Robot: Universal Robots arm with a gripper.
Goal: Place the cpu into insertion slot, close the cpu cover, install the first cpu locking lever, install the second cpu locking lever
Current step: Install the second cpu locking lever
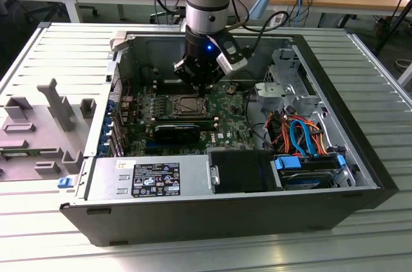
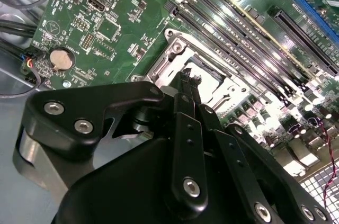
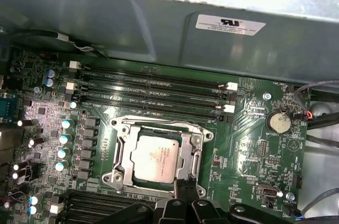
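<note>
One cpu (image 3: 154,158) seated in insertion slot (image 3: 125,128), one cpu cover (image 3: 192,149) lying closed around it, chip's metal top showing through window. One gripper (image 3: 181,188) low over socket's edge, fingers (image 2: 186,83) pinched narrow, tips together; whether they nip anything, cannot tell. Four long memory slots (image 3: 153,94) beside socket, all bare. One coin cell (image 3: 278,123) on green board. One white sticker (image 3: 231,24) on case wall, print too small to read. In exterior view, arm (image 1: 207,2) reaches into open computer case (image 1: 322,85).
</note>
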